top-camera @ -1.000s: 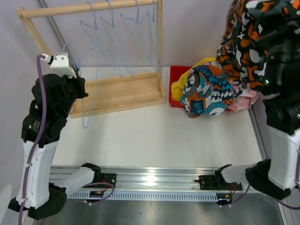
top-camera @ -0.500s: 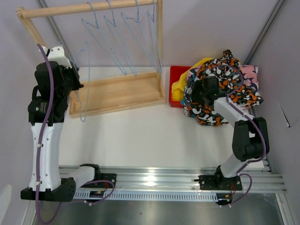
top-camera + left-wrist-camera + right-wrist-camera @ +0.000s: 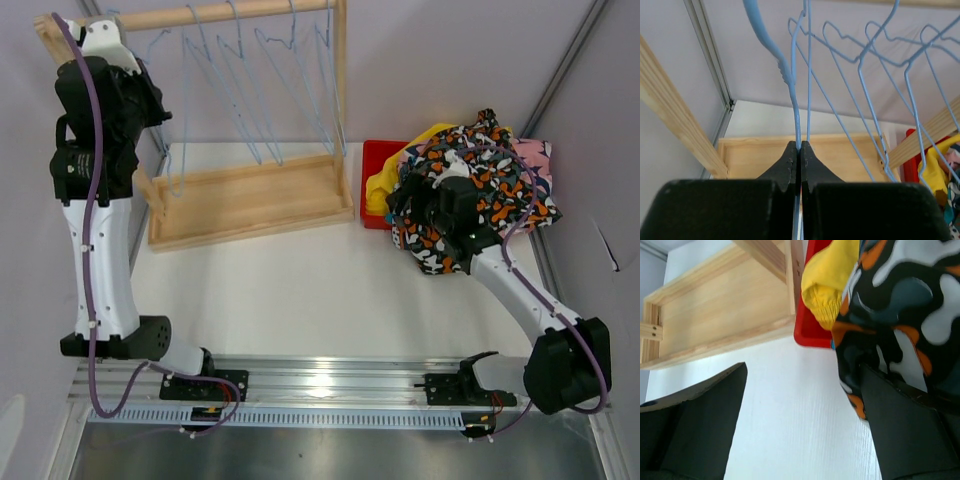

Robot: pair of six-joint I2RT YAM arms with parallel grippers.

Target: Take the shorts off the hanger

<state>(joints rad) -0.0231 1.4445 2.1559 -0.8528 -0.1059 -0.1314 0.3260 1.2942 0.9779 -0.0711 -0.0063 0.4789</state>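
Fig.: L gripper (image 3: 800,146), jaws clamped on blue wire hanger (image 3: 796,112), should hook it over the rail (image 3: 230,12) at 11 o'clock before releasing; R gripper (image 3: 801,369), jaws apart beside orange-black-white shorts (image 3: 900,305) at 2 o'clock, should lift straight off.

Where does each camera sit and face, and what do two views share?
Top external: above, behind the arm bases, looking down on the white table, wooden hanger rack and orange-black-white cloth shorts; left arm and right arm show.
Left wrist: faces into the rack past the left gripper, shut on a light blue wire hanger.
Right wrist: low over the table, facing the rack's base, framed by the open right gripper.
Shared: top and right wrist show the red plastic bin.
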